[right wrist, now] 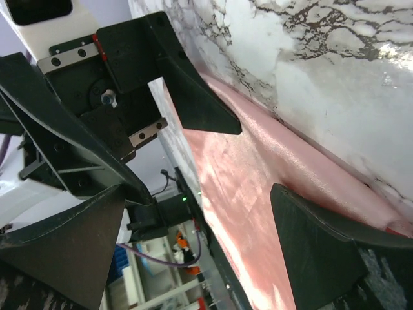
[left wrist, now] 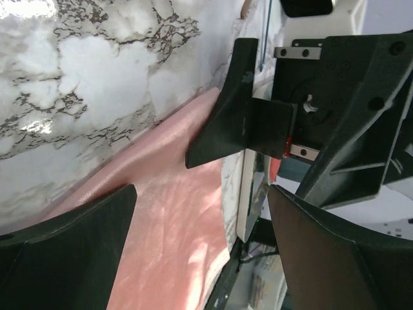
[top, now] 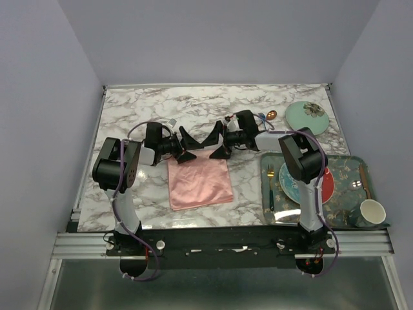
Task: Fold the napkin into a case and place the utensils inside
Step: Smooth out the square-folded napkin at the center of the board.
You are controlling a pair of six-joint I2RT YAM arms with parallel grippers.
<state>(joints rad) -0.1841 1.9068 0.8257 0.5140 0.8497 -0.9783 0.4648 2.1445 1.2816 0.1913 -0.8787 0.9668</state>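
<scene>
The salmon-pink napkin (top: 200, 182) lies flat on the marble table as a folded, roughly square piece. My left gripper (top: 187, 147) is open at its far left corner. My right gripper (top: 216, 143) is open at its far right corner. The two face each other, and neither holds anything. In the left wrist view the napkin (left wrist: 161, 213) lies between my open fingers (left wrist: 64, 252). In the right wrist view the napkin (right wrist: 258, 194) lies under my open right gripper (right wrist: 200, 239). The copper spoon (top: 271, 115) and a small blue piece beside it (top: 261, 117) lie behind the right arm.
A green patterned tray (top: 352, 165) stands at the right with plates, a cup (top: 372, 212) and a gold-headed, teal-handled fork (top: 271, 187). A mint-green plate (top: 306, 116) sits at the back right. The table's near edge runs just below the napkin.
</scene>
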